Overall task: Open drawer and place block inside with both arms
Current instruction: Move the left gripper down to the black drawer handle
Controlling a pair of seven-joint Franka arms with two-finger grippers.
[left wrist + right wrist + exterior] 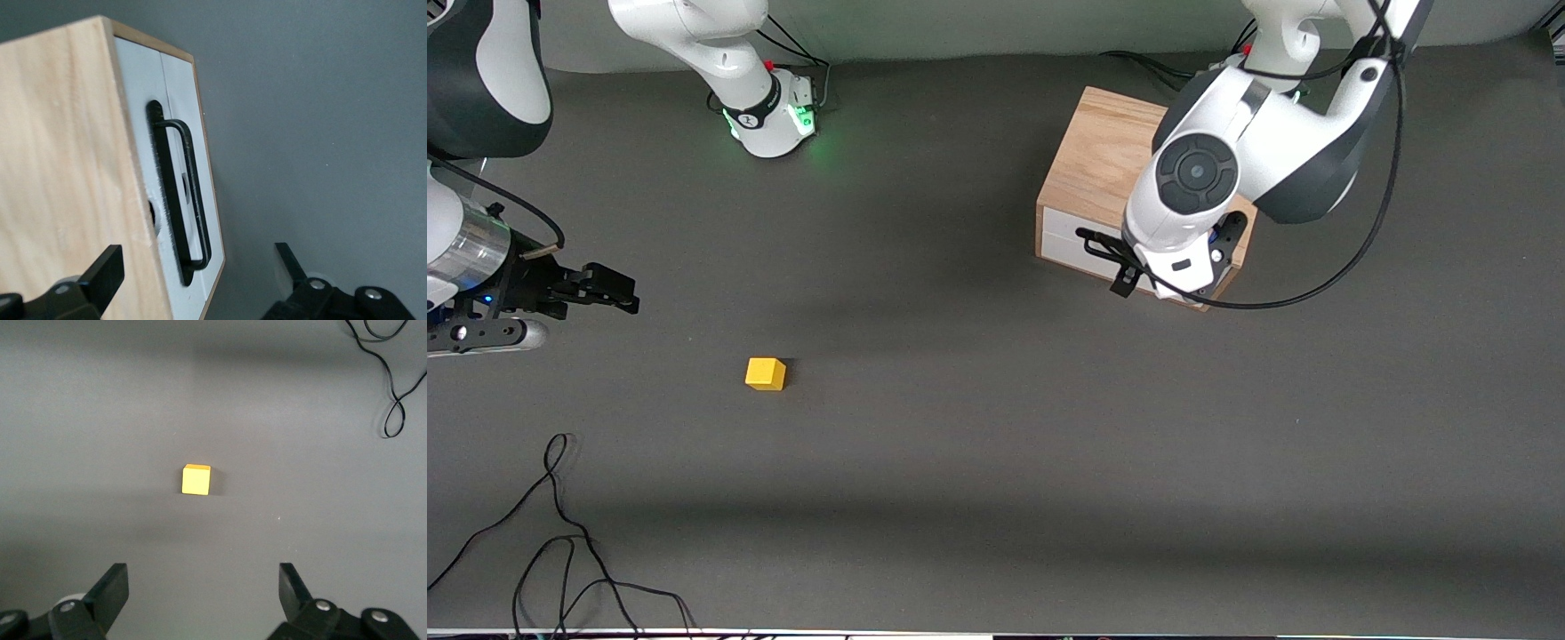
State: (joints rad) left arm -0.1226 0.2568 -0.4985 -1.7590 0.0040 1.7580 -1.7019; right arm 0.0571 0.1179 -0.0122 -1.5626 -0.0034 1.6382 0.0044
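Observation:
The light oak box (1103,156) stands toward the left arm's end of the table. Its drawer (1063,242) with white front and black bar handle (1096,244) is closed. My left gripper (1145,271) hangs over the drawer front, open. In the left wrist view the gripper (197,267) straddles the box's front edge, with the handle (189,193) between the fingers (107,267) but not touched. The yellow block (766,373) lies on the table toward the right arm's end. My right gripper (624,293) is open and empty, apart from the block (196,480), which shows ahead of the gripper (202,583).
Loose black cables (560,542) lie on the table nearer the front camera than the block, and also show in the right wrist view (393,380). The right arm's base (769,116) stands at the table's edge farthest from the camera.

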